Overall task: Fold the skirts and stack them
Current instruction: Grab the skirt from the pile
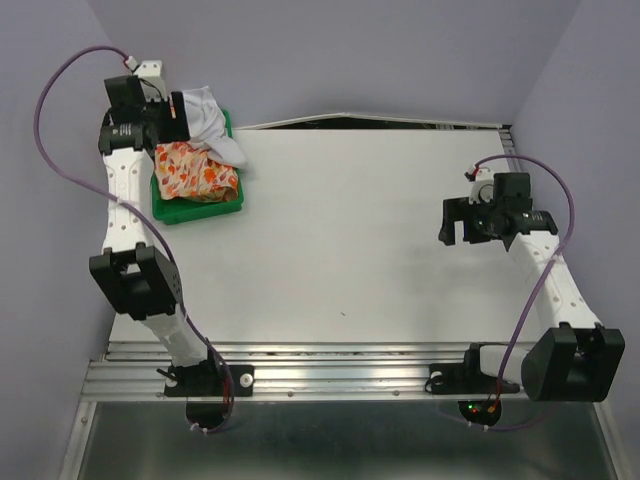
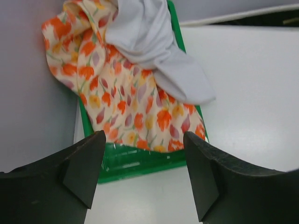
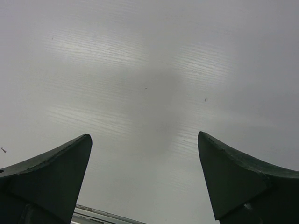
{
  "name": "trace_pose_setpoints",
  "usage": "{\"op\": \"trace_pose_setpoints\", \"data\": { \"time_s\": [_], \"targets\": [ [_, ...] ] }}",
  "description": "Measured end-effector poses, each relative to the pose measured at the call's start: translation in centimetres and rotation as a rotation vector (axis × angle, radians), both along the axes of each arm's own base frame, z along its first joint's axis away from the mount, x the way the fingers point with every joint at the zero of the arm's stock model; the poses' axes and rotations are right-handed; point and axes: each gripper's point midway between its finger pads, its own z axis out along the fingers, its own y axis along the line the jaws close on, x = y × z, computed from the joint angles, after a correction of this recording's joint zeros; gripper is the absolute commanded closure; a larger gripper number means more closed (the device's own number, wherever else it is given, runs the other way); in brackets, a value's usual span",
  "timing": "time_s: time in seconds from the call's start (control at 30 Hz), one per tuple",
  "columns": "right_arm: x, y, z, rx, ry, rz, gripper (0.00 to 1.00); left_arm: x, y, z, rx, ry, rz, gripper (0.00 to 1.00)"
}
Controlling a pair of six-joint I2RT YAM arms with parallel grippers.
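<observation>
Barely started, by the look: nothing folded or stacked. Right gripper jaws wide apart, empty, over bare table. Left gripper jaws apart, empty, above green tray near rim. Crumpled floral skirt in tray, just ahead between jaws, untouched. White skirt bunched over its far part.

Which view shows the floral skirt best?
Left wrist view: the floral skirt is close, print clear, the white skirt draped partly over it. Top view shows it small in the green tray. Right wrist view shows only table.
</observation>
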Motion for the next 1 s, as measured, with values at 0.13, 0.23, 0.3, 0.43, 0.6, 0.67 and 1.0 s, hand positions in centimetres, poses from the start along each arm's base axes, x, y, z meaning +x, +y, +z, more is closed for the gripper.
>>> {"op": "trace_pose_setpoints", "data": {
  "time_s": [0.13,0.23,0.3,0.43,0.6,0.67,1.0],
  "targets": [
    [0.3,0.0,-0.1,0.001,0.014,0.0,0.0,6.3,1.1,1.5,-0.039,-0.071,0.01,0.26],
    [0.4,0.0,-0.4,0.001,0.023,0.0,0.0,10.0,1.6,0.8,-0.08,-0.099,0.004,0.31],
    [0.4,0.0,-0.5,0.0,0.029,-0.001,0.0,11.4,1.7,-0.9,-0.112,-0.089,-0.007,0.34],
    [0.5,0.0,-1.0,0.001,0.045,0.0,0.0,13.4,1.4,-4.0,-0.196,-0.088,-0.035,0.35],
    [0.4,-0.1,-1.5,0.0,0.065,0.001,0.0,15.7,1.3,-5.9,-0.252,-0.136,-0.062,0.32],
    [0.4,-0.2,-1.6,0.0,0.069,0.0,0.0,16.7,1.3,-6.8,-0.26,-0.151,-0.071,0.31],
    [0.5,-0.3,-2.5,0.0,0.107,-0.002,0.0,19.6,1.7,-15.6,-0.247,-0.068,-0.06,0.28]
  ]
}}
